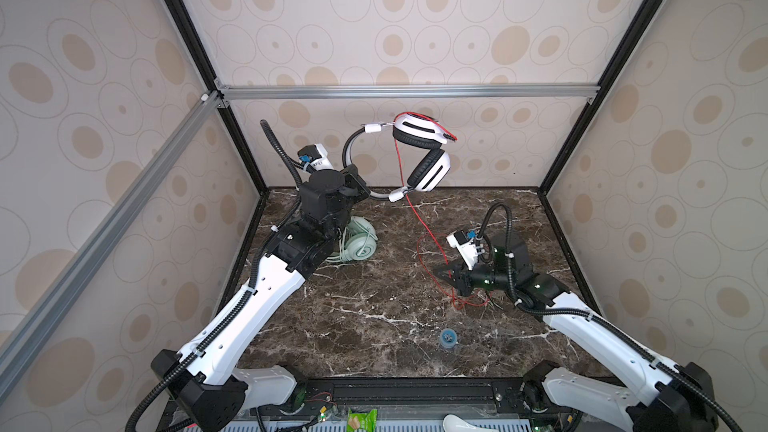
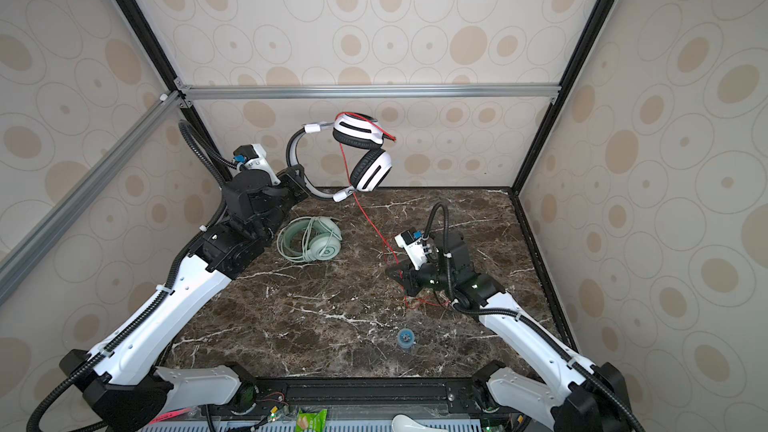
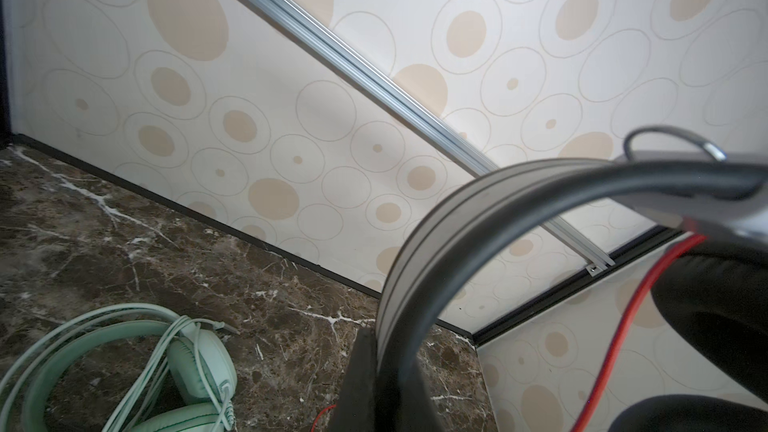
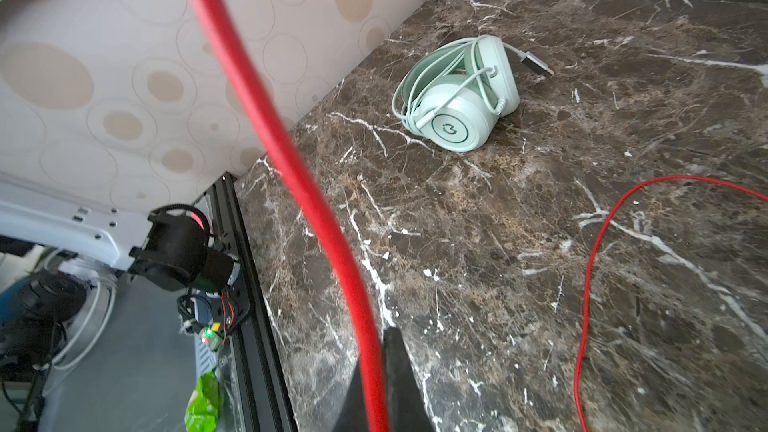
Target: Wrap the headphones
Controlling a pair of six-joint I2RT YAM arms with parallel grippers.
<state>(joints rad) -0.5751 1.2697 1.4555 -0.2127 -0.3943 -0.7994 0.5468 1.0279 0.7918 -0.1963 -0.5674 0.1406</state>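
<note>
The white-and-black headphones [image 1: 419, 130] [image 2: 361, 130] hang in the air near the back wall. My left gripper [image 1: 358, 187] [image 2: 300, 184] [image 3: 386, 367] is shut on their headband [image 3: 419, 259]. Their thin red cord [image 1: 415, 205] [image 2: 365, 211] [image 4: 270, 130] drops from the ear cups to my right gripper [image 1: 442, 274] [image 2: 395, 274] [image 4: 374, 371], which is shut on it well above the table. The rest of the cord lies in loops on the marble. The mint green headphones [image 1: 359, 243] [image 2: 316, 238] [image 3: 195, 367] [image 4: 457, 105] lie at the back left, their cord wound round them.
A small blue round object [image 1: 448, 338] [image 2: 405, 337] lies on the dark marble table [image 1: 374, 326] near the front. Patterned walls close in three sides, with an aluminium rail [image 1: 407, 91] across the back. A green packet [image 1: 361, 419] sits beyond the front edge.
</note>
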